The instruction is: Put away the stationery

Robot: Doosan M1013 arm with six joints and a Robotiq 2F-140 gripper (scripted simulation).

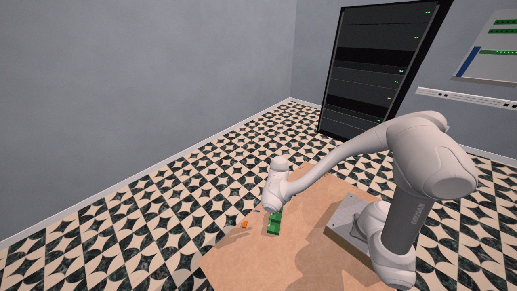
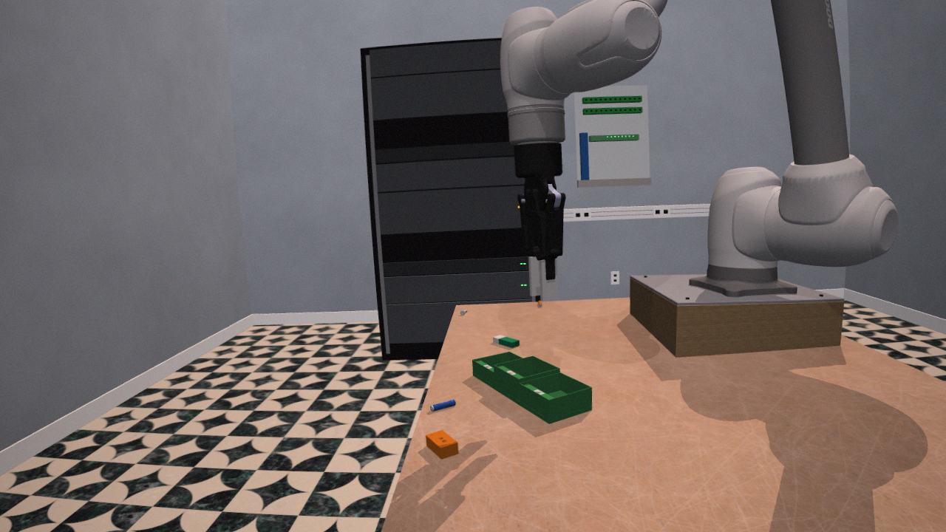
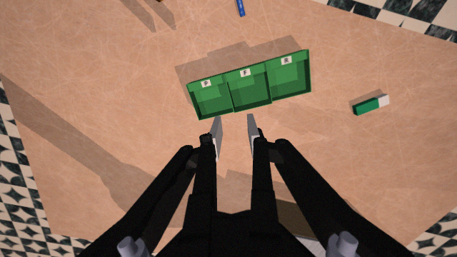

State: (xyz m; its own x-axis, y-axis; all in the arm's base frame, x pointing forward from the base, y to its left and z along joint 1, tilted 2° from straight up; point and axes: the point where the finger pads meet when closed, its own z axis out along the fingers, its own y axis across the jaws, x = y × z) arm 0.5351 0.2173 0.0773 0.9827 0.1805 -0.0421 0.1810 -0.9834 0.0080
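Observation:
A row of three green bins (image 1: 273,228) (image 2: 562,406) stands on the table, marked P, F and R in the wrist view. The P bin (image 3: 213,101) is the left one there, and all three look empty. My gripper (image 2: 543,278) (image 3: 234,123) is open with nothing between its fingers. It hangs high above the table, just off the near wall between the P and F bins. A green and white eraser (image 2: 505,341) (image 3: 370,104) lies on the table beside the R bin. A blue pen-like stick (image 1: 257,210) (image 2: 442,404) (image 3: 240,7) lies beyond the bins near the table edge.
An orange block (image 1: 244,224) (image 2: 441,443) lies near the table edge by the blue stick. A small orange piece (image 2: 539,304) and a small screw (image 2: 463,311) lie at the far edge. The arm's pedestal (image 2: 727,324) (image 1: 343,220) stands on the table (image 2: 661,449).

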